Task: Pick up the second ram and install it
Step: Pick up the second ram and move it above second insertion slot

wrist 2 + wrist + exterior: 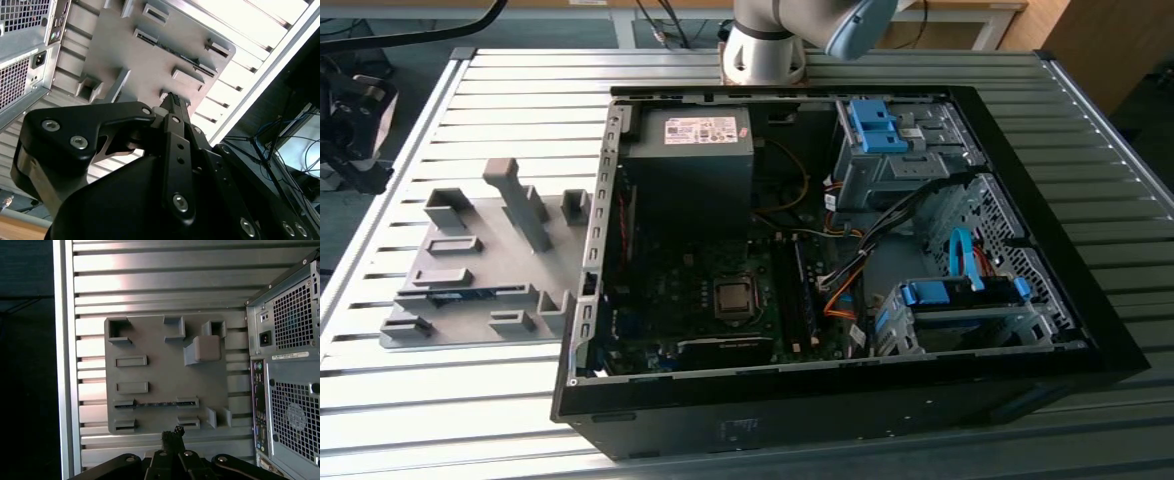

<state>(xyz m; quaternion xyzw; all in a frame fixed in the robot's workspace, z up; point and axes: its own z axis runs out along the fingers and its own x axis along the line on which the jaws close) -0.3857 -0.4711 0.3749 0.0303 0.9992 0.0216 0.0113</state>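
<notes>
The second ram (155, 403) is a thin dark stick lying in a slot of the grey fixture plate (160, 355), between two low blocks. It also shows as a dark strip (185, 59) in the second wrist view and as a thin line (470, 293) on the plate at the exterior view's left. My gripper (172, 432) hangs high above the plate's edge, well apart from the stick. Its fingertips (172, 100) are together with nothing between them.
An open computer case (587, 300) stands on the slatted metal table (454, 420), to the right of the plate in the exterior view. Inside are the CPU socket (735, 297) and black memory slots (797, 290). The arm's base (767, 45) stands behind the case. Upright blocks (520, 205) rise from the plate.
</notes>
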